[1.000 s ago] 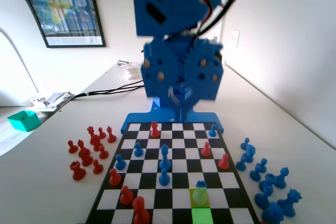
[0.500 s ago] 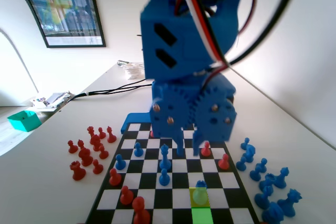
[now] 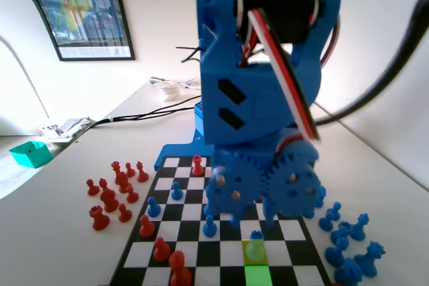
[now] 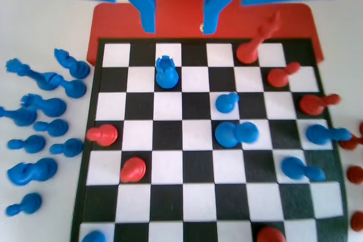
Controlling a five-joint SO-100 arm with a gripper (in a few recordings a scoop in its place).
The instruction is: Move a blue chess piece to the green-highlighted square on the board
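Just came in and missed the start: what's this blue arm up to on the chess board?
The blue arm reaches out over the board, its gripper with jaws apart and nothing between them. The blue chess piece stands on a paler yellow-green square, next to the green-highlighted square, which is bare. Nothing is grasped yet.

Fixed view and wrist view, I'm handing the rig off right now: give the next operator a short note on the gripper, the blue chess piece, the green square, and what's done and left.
Gripper: open, holding nothing, above the board in the wrist view.
In the fixed view the gripper hangs just behind the blue chess piece, not touching it.
The blue chess piece stands upright on the paler yellow-green square, tinted greenish.
The green-highlighted square is the next one toward the camera, bare.
Done: the arm is over the piece's area.
Left: lower, close on the piece, lift it, set it on the green square, release.
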